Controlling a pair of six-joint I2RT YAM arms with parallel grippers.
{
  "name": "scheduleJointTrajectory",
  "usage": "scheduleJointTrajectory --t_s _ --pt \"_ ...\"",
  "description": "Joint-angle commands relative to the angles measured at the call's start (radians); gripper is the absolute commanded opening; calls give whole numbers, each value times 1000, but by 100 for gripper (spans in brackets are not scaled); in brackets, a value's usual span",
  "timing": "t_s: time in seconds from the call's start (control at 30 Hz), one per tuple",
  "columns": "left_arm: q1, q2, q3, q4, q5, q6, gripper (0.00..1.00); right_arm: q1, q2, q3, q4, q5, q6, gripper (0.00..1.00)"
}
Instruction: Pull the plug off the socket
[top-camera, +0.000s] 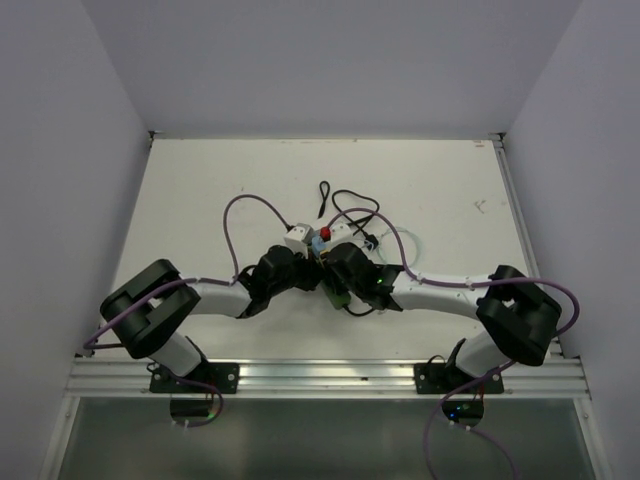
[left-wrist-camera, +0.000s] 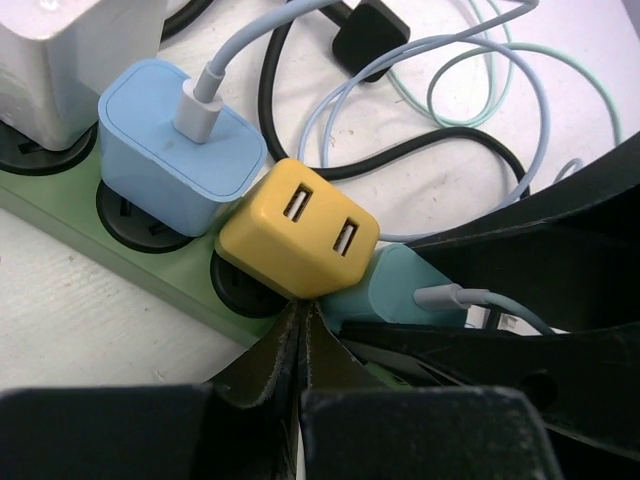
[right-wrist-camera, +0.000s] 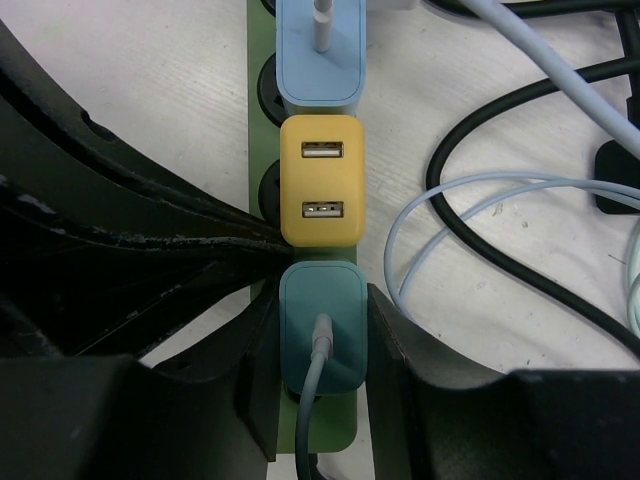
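The green power strip (right-wrist-camera: 338, 438) lies across mid-table, also in the top view (top-camera: 336, 296) and the left wrist view (left-wrist-camera: 60, 215). It holds a white plug (left-wrist-camera: 70, 60), a light blue plug (right-wrist-camera: 320, 55), a yellow USB plug (right-wrist-camera: 322, 180) and a teal plug (right-wrist-camera: 322, 330) with a grey cable. My right gripper (right-wrist-camera: 322, 340) has a finger tight against each side of the teal plug. My left gripper (left-wrist-camera: 300, 312) is shut and empty, its tip on the strip at the foot of the yellow plug (left-wrist-camera: 298, 230), beside the teal plug (left-wrist-camera: 405, 290).
A thick black cord (right-wrist-camera: 470, 150) and thin pale blue cables (right-wrist-camera: 420, 215) loop on the white table right of the strip. A black plug head (left-wrist-camera: 368, 38) lies beyond them. Both arms meet over the strip (top-camera: 320, 270).
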Motion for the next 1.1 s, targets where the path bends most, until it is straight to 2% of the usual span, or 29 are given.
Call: scheduleJointTrajectory --t_s 0.0,0.47,0.8,1.07 --pt "-8 32 56 44 -109 37 0 10 -39 5 38 -53 11 0" --pt "-9 131 34 -25 -193 -81 0 -10 -35 -4 70 -200 54 0" --pt "-12 154 -26 -23 -227 -119 0 -154 -62 -42 82 -381 120 0" --pt "-12 135 -61 -36 -253 -132 0 -171 -54 -35 55 -395 115 0"
